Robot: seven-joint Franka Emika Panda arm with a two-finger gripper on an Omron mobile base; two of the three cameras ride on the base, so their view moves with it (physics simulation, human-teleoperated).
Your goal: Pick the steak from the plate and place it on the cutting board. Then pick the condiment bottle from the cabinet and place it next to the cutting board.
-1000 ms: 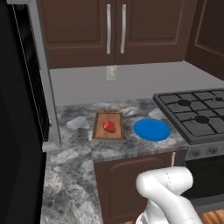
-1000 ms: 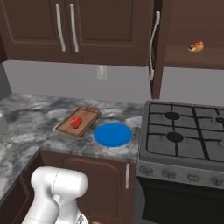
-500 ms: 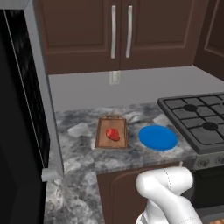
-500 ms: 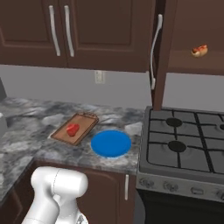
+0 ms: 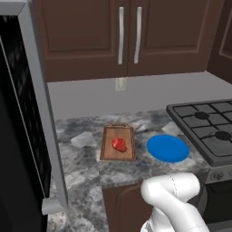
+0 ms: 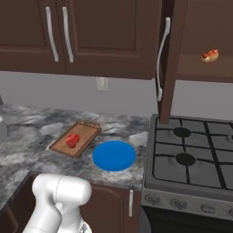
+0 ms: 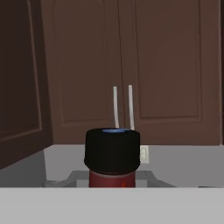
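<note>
Gripping the condiment bottle (image 7: 113,162), the gripper has its jaws clamped on it, black cap close before the camera. The steak (image 5: 119,144) lies on the cutting board (image 5: 108,152), beside the plate (image 5: 168,148). Best to carry it upright, setting it on bare counter beside the board.

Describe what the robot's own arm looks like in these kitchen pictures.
The arm is glossy white, built of thick rounded, tube-like segments with a bulbous, smoothly curved elbow. A darker grey band shows at a joint low on the arm in the right base view. No cables or lettering can be made out on the white shell.
</note>
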